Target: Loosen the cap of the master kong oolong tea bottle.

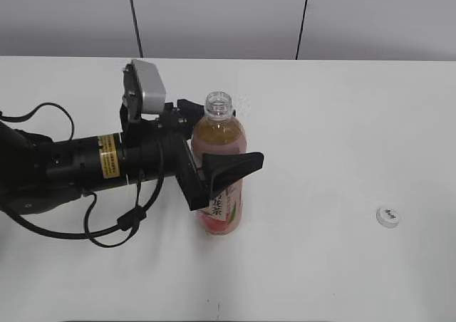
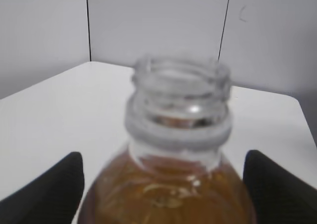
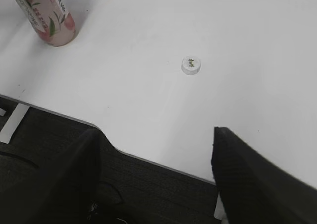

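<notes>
Bottle [image 1: 220,167] stands uncapped mid-frame on the bench [image 1: 342,122], left gripper [image 1: 214,147] spread wide around it, not clamping. Cap [image 1: 387,216] sits lower right; right gripper [image 3: 156,177] open, empty.

Your left arm, a thick black cylindrical limb with a yellow label, reaches in from the left edge of the scene toward the middle. Its black two-fingered left gripper [image 1: 214,147] stands with jaws spread wide, one finger far and one near, neither pressing on anything. Your black right gripper [image 3: 156,177] shows only in its own wrist view, its two dark fingers [image 3: 257,184] held well apart and empty.
</notes>
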